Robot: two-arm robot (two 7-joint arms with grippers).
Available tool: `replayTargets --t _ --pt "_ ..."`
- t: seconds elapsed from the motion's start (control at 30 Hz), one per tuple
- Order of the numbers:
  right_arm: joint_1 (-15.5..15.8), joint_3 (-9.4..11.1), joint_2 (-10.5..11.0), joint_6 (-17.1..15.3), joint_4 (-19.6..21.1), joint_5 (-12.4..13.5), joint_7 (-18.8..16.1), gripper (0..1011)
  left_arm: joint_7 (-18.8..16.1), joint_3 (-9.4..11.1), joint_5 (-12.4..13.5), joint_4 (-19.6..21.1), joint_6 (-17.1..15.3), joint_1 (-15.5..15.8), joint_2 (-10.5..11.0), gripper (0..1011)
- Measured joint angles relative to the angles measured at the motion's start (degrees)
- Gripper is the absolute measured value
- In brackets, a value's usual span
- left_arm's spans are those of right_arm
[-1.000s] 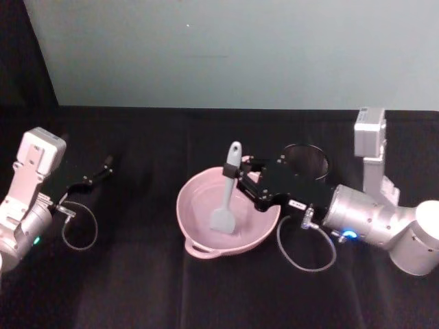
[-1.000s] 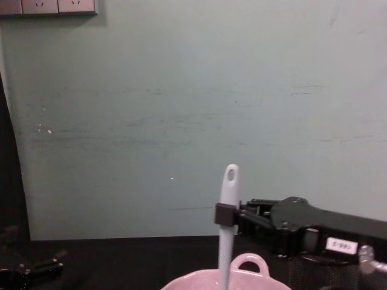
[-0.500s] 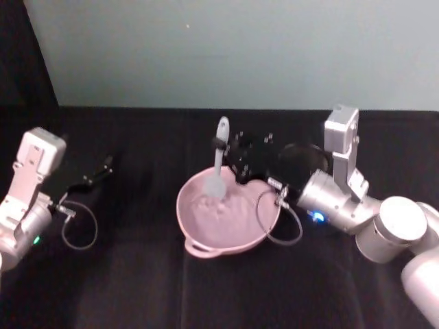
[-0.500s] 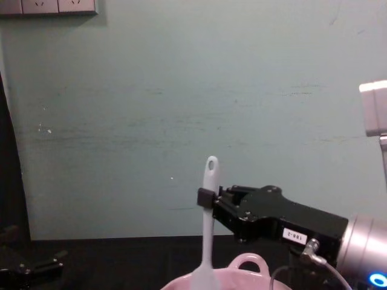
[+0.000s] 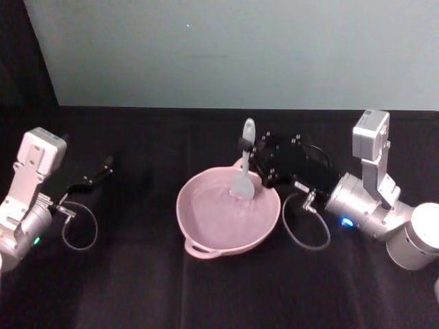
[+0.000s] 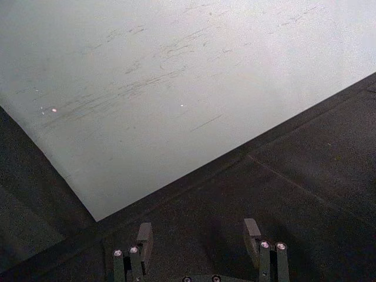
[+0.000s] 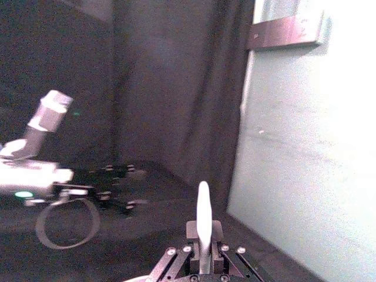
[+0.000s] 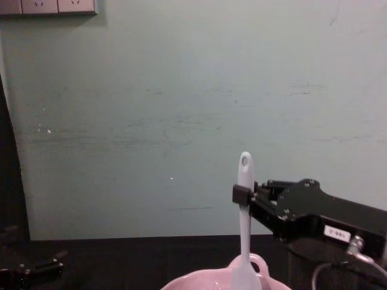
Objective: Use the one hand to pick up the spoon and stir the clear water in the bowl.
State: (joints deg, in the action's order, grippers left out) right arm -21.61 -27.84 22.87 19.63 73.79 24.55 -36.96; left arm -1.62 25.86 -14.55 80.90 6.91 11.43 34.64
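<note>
At the left of the head view sits the parked black left gripper (image 5: 101,169), its fingers spread wide and empty. In the centre is the pale pink glossy ceramic bowl (image 5: 186,218). Its clear water (image 5: 219,216) is hardly visible, perhaps rippled. At the bowl's upper right the long white plastic spoon (image 5: 244,171) stands upright, blade inside. The black right gripper (image 5: 245,144) is clamped on its handle.

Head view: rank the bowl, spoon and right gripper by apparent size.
1. bowl: clearly largest.
2-3. right gripper and spoon: unsure. Lengths look similar, and the gripper seems bulkier, but its black body blends into the black cloth.
</note>
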Motion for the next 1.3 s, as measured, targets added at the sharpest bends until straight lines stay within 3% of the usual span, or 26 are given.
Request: replayTargets --t 0.23,0.33,0.43,0.57,0.77,0.93,1.13,1.3 --pt "2.9 -0.1 1.1 -4.3 4.2 4.2 -4.2 112 0.0 0.0 0.0 0.0 0.0 0.0 0.0 1011" --pt "3.4 -1.1 0.5 -6.2 5.3 6.3 -6.1 112 0.0 0.0 0.0 0.0 0.0 0.0 0.0 1011" --pt "2.8 -2.0 -0.5 -6.3 4.7 6.5 -6.4 112 0.0 0.0 0.0 0.0 0.0 0.0 0.0 1011" --pt "0.2 -3.3 -3.5 -5.6 0.2 5.9 -6.2 112 0.0 0.0 0.0 0.0 0.0 0.0 0.0 1011" --pt "-3.7 -2.6 -7.3 -1.6 -7.2 4.2 -4.0 112 0.0 0.0 0.0 0.0 0.0 0.0 0.0 1011" --pt "-5.3 -1.3 -8.2 0.4 -10.4 2.4 -2.1 112 0.0 0.0 0.0 0.0 0.0 0.0 0.0 1011" --pt "-4.9 0.7 -6.5 0.7 -9.8 0.5 -0.1 111 0.0 0.0 0.0 0.0 0.0 0.0 0.0 1011" --pt "-1.8 2.0 -2.6 -2.7 -3.5 0.4 -0.3 112 0.0 0.0 0.0 0.0 0.0 0.0 0.0 1011"
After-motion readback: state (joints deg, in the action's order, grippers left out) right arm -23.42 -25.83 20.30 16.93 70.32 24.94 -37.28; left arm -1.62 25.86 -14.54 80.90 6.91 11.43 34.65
